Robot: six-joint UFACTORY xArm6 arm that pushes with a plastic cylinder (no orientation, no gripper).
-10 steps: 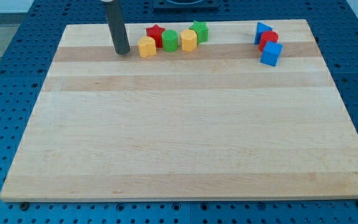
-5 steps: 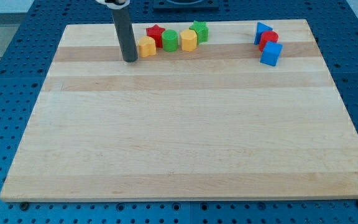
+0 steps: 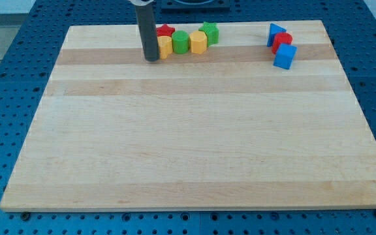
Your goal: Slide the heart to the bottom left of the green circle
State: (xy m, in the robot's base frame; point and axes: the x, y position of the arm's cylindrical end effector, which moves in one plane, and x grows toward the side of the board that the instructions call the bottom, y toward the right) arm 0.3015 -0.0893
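Yellow heart [image 3: 165, 46]: near the board's top edge, left of centre; its left part is hidden by the rod, so its pointing and long axis cannot be told.
Green circle [image 3: 180, 42]: touching the heart's right side.
My tip [image 3: 151, 59]: pressed against the heart's left side; a bare rod, nothing grasped.
Red star [image 3: 166, 31]: just above the heart.
Yellow hexagon [image 3: 198, 42]: right of the circle.
Wooden board [image 3: 188, 143]: holds everything.
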